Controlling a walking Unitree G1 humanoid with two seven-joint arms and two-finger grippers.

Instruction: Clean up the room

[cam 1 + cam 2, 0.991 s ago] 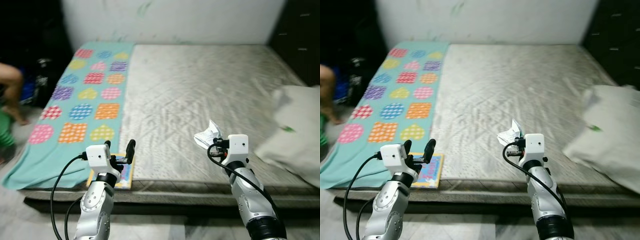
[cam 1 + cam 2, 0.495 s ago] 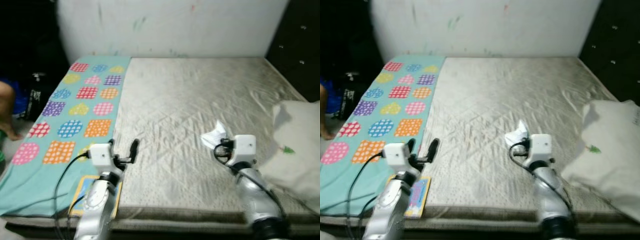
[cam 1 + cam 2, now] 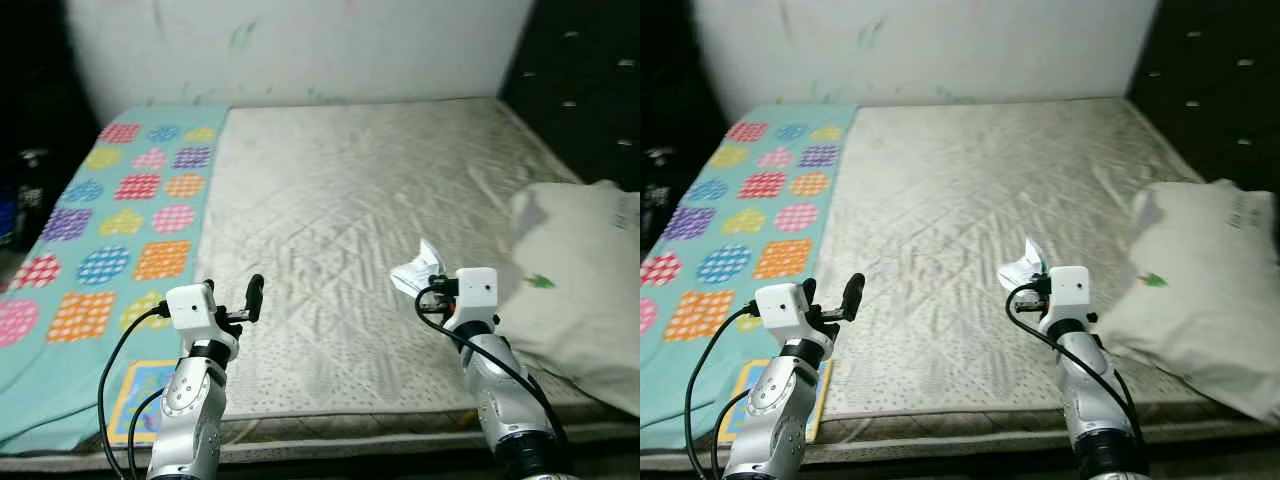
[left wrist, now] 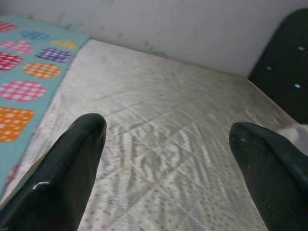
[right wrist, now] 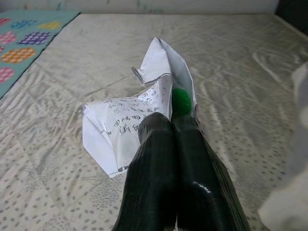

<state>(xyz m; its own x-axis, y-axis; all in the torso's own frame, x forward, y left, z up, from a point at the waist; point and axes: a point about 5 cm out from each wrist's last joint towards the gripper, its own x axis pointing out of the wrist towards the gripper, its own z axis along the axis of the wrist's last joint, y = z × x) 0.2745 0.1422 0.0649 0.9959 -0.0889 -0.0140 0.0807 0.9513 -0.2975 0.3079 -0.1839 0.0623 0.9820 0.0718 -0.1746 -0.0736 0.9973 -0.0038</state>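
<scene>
Far left: teal blanket [image 3: 110, 215] w/ coloured dotted patches lies along the left side of the mattress [image 3: 350, 200], hanging over the near left edge. Near corner, low down, a colourful book [image 3: 135, 398] w/ yellow border lies flat on the blanket, partly behind the left arm.

Left gripper [image 3: 243, 303] is held up over the near edge of the mattress, approx. where blanket meets bare mattress. Its 2 black fingers [image 4: 62, 178] are spread wide apart w/ nothing between them; wrist view looks through the gap across the quilted grey-beige mattress toward the white wall [image 3: 300, 50].

Centre: bare mattress, wrinkled, patterned stitching.

Right of centre: right gripper [image 5: 169, 126] is raised above the near part of the mattress, fingers pressed tight together on a crumpled paper [image 5: 130, 120]. Paper is white w/ dark printed text, sticks up past the fingertips, off the mattress; a small green bit [image 5: 181, 101] shows just at the fingertips, can't tell what it is.

Far right: white pillow [image 3: 575, 270] w/ small green mark lies at the right side of the mattress, just beside the right arm. Dark furniture [image 3: 585, 85] stands behind it.
</scene>
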